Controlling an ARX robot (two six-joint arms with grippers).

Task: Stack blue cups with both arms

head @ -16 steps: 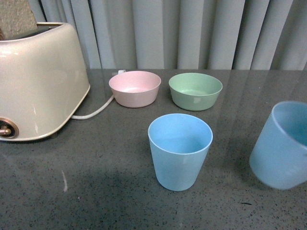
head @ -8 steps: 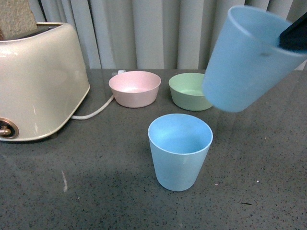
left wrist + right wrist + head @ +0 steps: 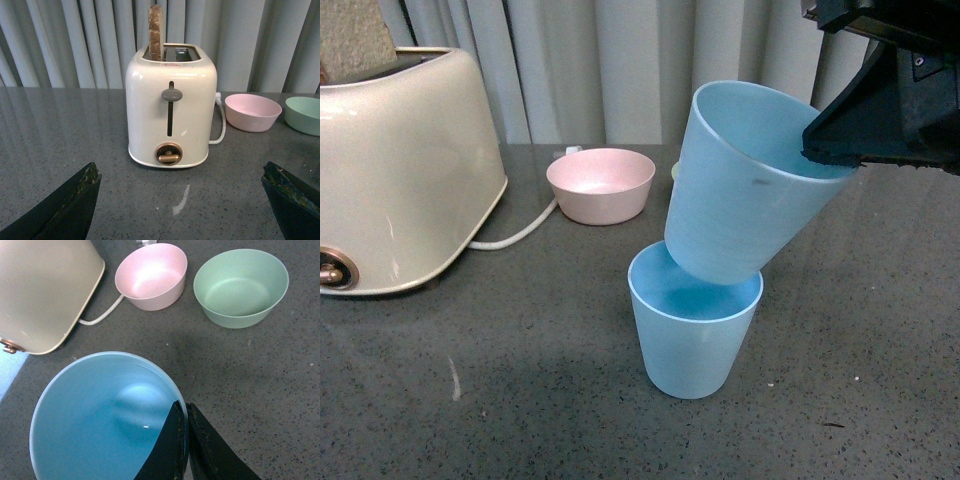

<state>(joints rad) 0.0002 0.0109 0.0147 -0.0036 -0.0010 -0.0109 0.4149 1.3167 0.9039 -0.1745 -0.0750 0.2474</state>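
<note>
One blue cup (image 3: 692, 335) stands upright on the dark table. My right gripper (image 3: 820, 158) is shut on the rim of the second blue cup (image 3: 745, 190), one finger inside and one outside. That cup hangs tilted, its base dipping into the mouth of the standing cup. In the right wrist view the held cup (image 3: 100, 420) fills the lower left and the gripper (image 3: 184, 412) pinches its rim. My left gripper (image 3: 182, 177) is open and empty, low over the table in front of the toaster; no cup shows in that view.
A cream toaster (image 3: 395, 170) with a slice of toast stands at the left, also in the left wrist view (image 3: 171, 107); its white cord trails right. A pink bowl (image 3: 601, 184) sits behind the cups. A green bowl (image 3: 241, 287) sits beside it, hidden in the front view.
My right arm has carried the held cup from the lower right, up and leftward, then down over the standing cup. The standing cup has not moved.
</note>
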